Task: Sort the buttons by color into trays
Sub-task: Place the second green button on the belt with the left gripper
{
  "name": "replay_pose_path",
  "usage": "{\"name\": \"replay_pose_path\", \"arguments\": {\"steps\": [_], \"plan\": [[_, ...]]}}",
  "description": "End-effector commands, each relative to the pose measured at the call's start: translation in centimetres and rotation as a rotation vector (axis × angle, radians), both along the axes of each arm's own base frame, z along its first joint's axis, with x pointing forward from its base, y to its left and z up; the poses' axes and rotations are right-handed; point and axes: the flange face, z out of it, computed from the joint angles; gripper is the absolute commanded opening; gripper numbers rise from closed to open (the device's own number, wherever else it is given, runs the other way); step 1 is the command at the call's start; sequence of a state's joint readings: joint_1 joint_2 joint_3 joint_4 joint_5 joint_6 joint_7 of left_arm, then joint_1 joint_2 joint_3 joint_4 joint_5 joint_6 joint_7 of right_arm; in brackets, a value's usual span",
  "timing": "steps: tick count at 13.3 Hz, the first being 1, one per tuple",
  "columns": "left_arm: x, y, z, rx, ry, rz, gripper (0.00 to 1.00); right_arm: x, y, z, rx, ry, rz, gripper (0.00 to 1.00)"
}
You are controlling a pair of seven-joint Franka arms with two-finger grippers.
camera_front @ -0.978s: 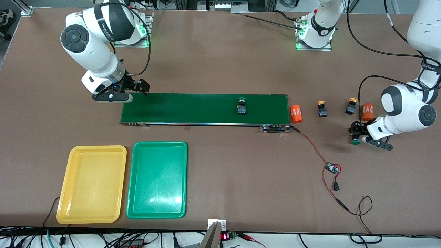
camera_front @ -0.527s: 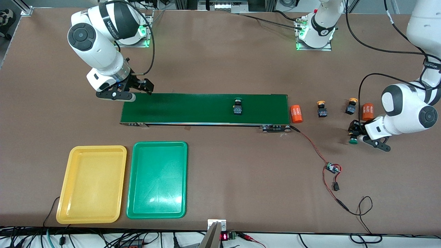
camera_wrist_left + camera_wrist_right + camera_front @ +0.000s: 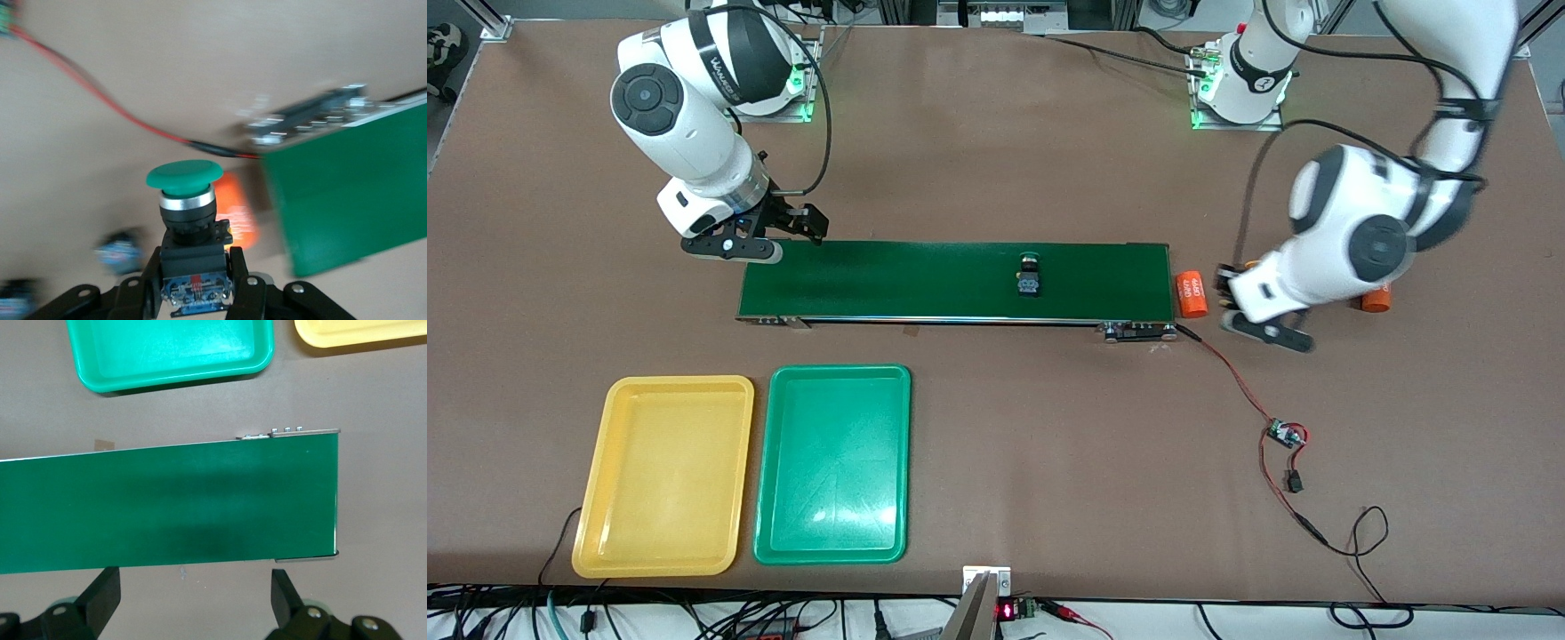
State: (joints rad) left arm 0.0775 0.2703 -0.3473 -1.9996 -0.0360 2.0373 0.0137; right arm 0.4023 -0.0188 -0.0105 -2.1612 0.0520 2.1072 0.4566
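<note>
Left gripper pinches a green button by its boxy body, cap up, in the air over the bench beside the orange cylinder at the belt's end toward the left arm. Another button rides mid-belt; its cap colour is hard to read. Yellow buttons hidden under the left arm.

Right gripper hovers, fingers spread wide, over the belt's end toward the right arm; right arm waits there. Yellow tray and green tray lie side by side, nearer the camera than the belt, both holding nothing.

Step in hand, by my reading: set the held button on the belt. Do it well: clear the orange cylinder, lower until the body sits flat on the belt, centred across its width, then release cleanly so it stays upright.
</note>
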Motion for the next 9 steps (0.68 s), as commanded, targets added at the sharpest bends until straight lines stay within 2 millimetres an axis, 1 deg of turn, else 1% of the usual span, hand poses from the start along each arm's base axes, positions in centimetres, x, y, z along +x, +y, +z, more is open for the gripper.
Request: {"name": "replay_pose_path", "arguments": {"steps": [1, 3, 4, 5, 6, 7, 9], "plan": [[-2.4, -5.8, -0.5, 0.006, -0.001, 0.088, 0.0, 0.2, 0.4, 0.1, 0.008, 0.001, -0.014, 1.0], [-3.8, -10.3, -1.9, 0.012, -0.011, 0.173, 0.0, 0.1, 0.5, 0.0, 0.007, 0.002, -0.012, 1.0], [-4.3, -11.6, -2.4, 0.019, -0.006, 0.231, 0.0, 0.1, 0.5, 0.0, 0.007, 0.002, -0.012, 1.0], [-5.0, -13.0, -2.9, 0.026, 0.0, 0.244, 0.0, 0.1, 0.6, 0.0, 0.007, 0.002, -0.011, 1.0], [-5.3, -13.4, -3.4, 0.027, 0.003, 0.238, 0.01, 0.0, 1.1, -0.3, 0.006, 0.005, -0.002, 1.0], [-5.4, -13.4, -3.9, 0.025, 0.002, 0.235, 0.01, 0.1, 1.5, -0.3, 0.006, 0.003, 0.004, 1.0], [-5.8, -13.5, -5.1, 0.021, 0.003, 0.231, 0.02, 0.1, 1.6, -0.2, 0.007, 0.002, 0.006, 1.0]]}}
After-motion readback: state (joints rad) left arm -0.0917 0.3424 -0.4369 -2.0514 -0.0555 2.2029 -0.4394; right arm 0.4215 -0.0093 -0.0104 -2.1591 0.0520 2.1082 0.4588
